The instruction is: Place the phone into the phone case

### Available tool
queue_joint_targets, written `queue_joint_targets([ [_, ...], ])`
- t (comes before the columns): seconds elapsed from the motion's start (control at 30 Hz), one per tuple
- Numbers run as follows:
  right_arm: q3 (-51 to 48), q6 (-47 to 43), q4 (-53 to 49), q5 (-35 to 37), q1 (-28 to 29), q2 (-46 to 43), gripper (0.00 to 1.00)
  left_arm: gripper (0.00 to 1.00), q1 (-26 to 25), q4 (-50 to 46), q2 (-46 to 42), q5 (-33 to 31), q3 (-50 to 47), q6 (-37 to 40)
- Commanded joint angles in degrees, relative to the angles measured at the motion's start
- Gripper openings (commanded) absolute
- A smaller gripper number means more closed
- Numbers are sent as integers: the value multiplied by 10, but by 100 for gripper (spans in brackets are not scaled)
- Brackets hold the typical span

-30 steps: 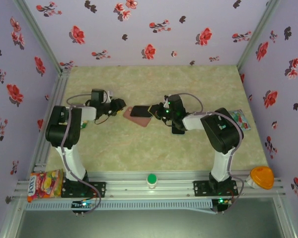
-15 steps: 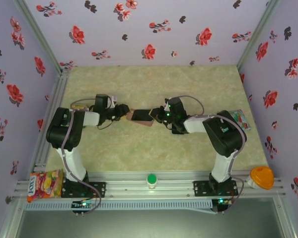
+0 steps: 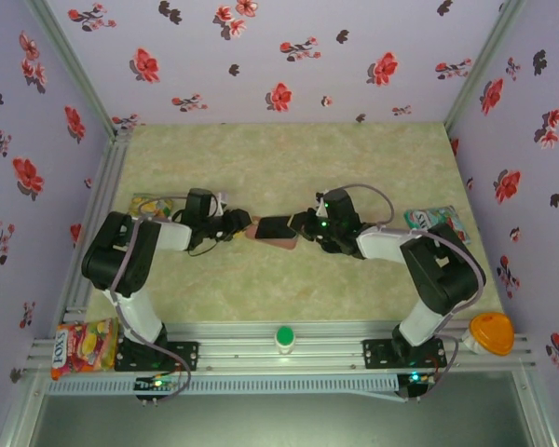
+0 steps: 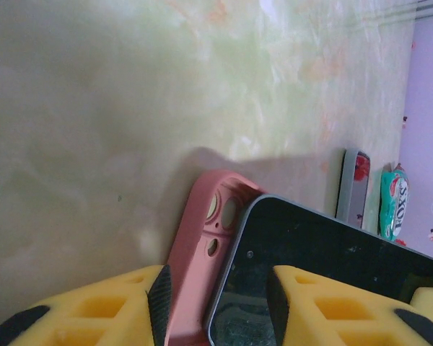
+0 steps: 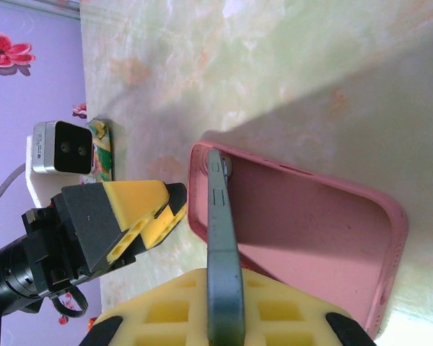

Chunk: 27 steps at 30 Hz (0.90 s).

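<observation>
Lower centre, right wrist view: slim dark slab phone (image 5: 218,216) held edge-on over pink rectangular phone case (image 5: 310,223), not seated.
On inspection the right gripper (image 5: 224,292) was clamped shut on the phone, whose far end reached the case's left rim. The phone case lay open side up on the beige marbled table (image 3: 279,168), most of its interior exposed toward the right of that frame. At bottom centre of the left wrist view the left gripper (image 4: 218,299) stood with jaws partly apart, astride the case's camera-cutout end and the phone's corner; no clamp on either could be confirmed. Overhead, phone and case sat at frame centre between the two grippers, pink showing along the phone's lower edge.
</observation>
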Motion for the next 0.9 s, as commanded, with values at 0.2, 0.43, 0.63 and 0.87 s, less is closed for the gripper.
queue_joint_targets([
  [0.2,13,-18,-13,-9,3,3,0,43,9,-3,-1,-19,30,3],
  [0.43,18,-10,-4,-16,3,24,0,43,9,-2,34,-17,55,13],
  [0.63,19,-2,7,-19,3,39,0,44,8,-3,44,-14,52,17],
  [0.87,19,8,18,-21,5,53,0,43,8,-4,43,-10,37,20],
])
